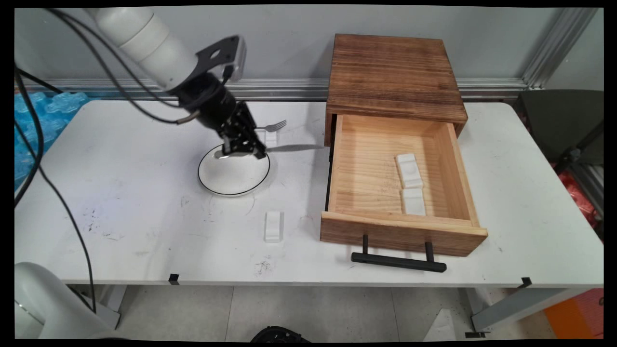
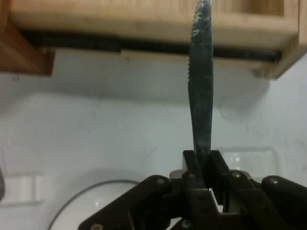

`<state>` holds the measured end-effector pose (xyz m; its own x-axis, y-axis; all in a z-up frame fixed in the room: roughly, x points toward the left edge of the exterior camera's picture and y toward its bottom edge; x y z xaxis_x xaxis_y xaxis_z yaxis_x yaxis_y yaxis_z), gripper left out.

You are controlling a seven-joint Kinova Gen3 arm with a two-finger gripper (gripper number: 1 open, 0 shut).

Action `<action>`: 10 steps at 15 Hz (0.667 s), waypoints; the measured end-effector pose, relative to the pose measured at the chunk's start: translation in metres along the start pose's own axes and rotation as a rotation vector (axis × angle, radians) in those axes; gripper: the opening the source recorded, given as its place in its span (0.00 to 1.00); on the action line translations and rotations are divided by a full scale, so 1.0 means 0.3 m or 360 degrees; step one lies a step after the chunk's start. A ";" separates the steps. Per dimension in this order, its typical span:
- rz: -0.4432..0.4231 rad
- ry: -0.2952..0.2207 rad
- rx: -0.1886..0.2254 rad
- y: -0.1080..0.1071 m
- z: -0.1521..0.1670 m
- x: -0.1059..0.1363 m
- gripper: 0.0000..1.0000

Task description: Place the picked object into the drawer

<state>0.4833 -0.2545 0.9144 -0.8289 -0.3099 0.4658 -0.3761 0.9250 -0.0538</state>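
Two views. Main view: hand sat over the far rim of the white plate, fingers clamped on a table knife held clear of the bench, blade pointing at the open wooden drawer. Fork lay just behind on a white rest. Two more white rests lay in the drawer, another rest on the bench near the front. Hand view: serrated knife blade ran up from the closed fingers toward the drawer's side; plate rim below. Judged: knife was mid-carry.
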 end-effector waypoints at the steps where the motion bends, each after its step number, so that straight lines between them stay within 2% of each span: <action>1: 0.0005 0.0014 -0.0003 -0.008 -0.007 0.028 0.00; 10: 0.0030 0.0141 -0.0006 -0.056 -0.005 0.269 0.00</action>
<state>0.4234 -0.2947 0.9543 -0.7957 -0.2718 0.5412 -0.3591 0.9313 -0.0603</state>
